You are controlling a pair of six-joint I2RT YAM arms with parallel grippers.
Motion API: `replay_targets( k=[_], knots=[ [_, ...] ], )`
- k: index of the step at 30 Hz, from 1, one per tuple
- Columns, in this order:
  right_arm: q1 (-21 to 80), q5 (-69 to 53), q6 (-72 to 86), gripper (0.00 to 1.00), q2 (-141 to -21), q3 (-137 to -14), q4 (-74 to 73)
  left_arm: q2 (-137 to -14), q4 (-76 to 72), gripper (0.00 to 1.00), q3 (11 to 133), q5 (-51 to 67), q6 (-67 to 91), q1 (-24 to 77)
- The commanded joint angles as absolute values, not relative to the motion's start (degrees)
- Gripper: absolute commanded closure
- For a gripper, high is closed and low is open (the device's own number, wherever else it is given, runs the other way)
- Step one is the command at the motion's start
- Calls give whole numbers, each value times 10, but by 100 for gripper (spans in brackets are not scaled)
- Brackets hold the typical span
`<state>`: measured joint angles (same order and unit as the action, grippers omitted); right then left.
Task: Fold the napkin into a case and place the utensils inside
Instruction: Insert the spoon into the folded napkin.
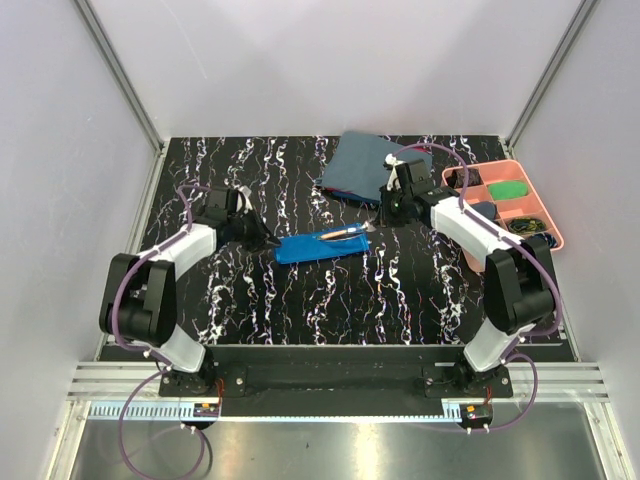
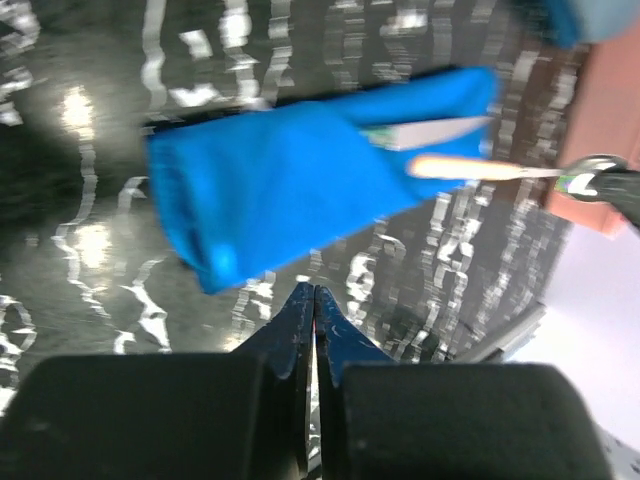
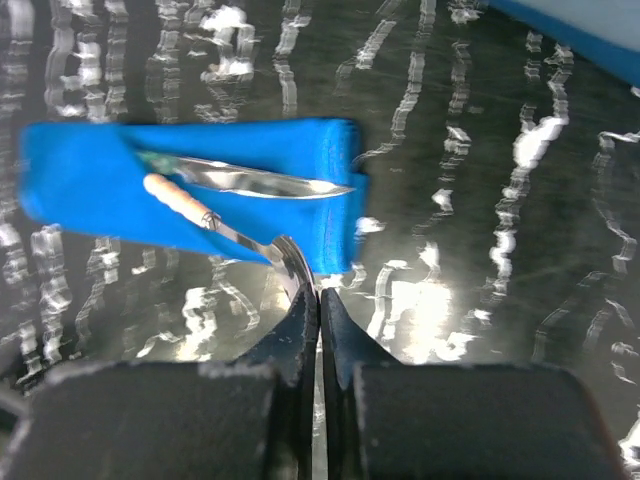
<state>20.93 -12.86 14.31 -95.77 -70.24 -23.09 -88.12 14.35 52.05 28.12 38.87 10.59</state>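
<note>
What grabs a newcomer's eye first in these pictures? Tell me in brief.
The bright blue case lies in the middle of the black marbled table. The utensils, a knife and a wooden-handled spoon, poke out of its right end. The right pincer is shut with its tips at the spoon's bowl, and the left pincer is shut just beside the case. A pink tray sits at the far right.

Case [image 1: 320, 246] matte blue cloth; utensils [image 3: 262, 181] polished metal; table [image 1: 400, 290] glossy marbled.
</note>
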Motion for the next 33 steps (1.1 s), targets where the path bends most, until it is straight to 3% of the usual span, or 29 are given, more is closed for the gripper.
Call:
replay_targets(
  k=[1,11,33],
  knots=[
    [206,-48,114,100,-974,-737,-264,-903,113,100,548,238,384,106],
    [190,-37,93,100,-989,-733,-265,-940,89,100,543,234,377,107],
    [196,-207,131,100,-1041,-740,-242,-983,71,100,504,199,371,124]
  ],
)
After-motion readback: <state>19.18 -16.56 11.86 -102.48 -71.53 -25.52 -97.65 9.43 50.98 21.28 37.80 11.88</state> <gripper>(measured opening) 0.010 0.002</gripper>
